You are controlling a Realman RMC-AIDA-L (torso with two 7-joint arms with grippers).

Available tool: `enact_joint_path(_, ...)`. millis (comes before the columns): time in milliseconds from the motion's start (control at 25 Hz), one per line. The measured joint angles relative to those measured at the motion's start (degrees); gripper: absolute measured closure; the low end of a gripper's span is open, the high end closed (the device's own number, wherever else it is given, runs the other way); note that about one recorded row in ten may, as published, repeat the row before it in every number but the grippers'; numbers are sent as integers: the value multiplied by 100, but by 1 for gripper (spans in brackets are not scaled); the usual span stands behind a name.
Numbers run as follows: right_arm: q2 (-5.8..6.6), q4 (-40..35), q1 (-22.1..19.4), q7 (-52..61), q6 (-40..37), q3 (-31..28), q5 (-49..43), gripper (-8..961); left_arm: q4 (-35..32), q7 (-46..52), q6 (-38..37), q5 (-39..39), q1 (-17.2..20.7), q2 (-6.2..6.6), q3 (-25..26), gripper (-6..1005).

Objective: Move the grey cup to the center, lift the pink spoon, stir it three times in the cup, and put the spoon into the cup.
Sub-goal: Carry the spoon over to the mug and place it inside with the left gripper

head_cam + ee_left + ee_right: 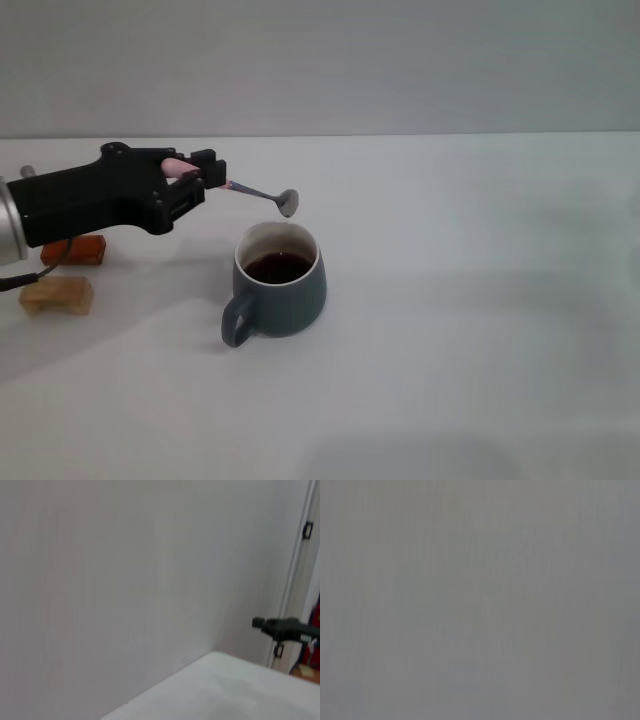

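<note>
The grey cup [280, 283] stands near the middle of the white table, handle toward the front left, with dark liquid inside. My left gripper [200, 172] comes in from the left, raised above the table, and is shut on the pink handle of the pink spoon [262, 193]. The spoon sticks out to the right, its metal bowl hanging just above and behind the cup's rim, not in the liquid. The right gripper is out of the head view, and its wrist view shows only a plain grey surface.
A red-brown block [75, 250] and a tan wooden block [57, 294] lie at the left under my left arm. The white table [480, 330] stretches to the right of the cup. A black fixture [285, 627] shows past the table's edge in the left wrist view.
</note>
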State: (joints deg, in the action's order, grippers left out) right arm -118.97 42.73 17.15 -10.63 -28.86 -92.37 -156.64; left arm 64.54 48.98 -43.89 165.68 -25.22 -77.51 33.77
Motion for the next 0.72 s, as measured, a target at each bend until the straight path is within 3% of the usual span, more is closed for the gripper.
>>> enact_joint_path(280, -4, 30, -53, 0, -6, 0, 3, 902, 212, -366, 606, -3, -139, 118, -145, 854)
enact_joint_path(520, -4, 130, -118, 0, 12, 0, 2, 902, 272, -432, 592, -7, -42, 274, -142, 854)
enact_joint_path(680, -3, 159, -124, 0, 29, 0, 2, 903, 286, -433, 586, -7, -34, 288, -142, 854)
enact_joint_path(720, -4, 162, -124, 0, 32, 1, 1, 903, 432, -439, 586, -9, -8, 401, -169, 854)
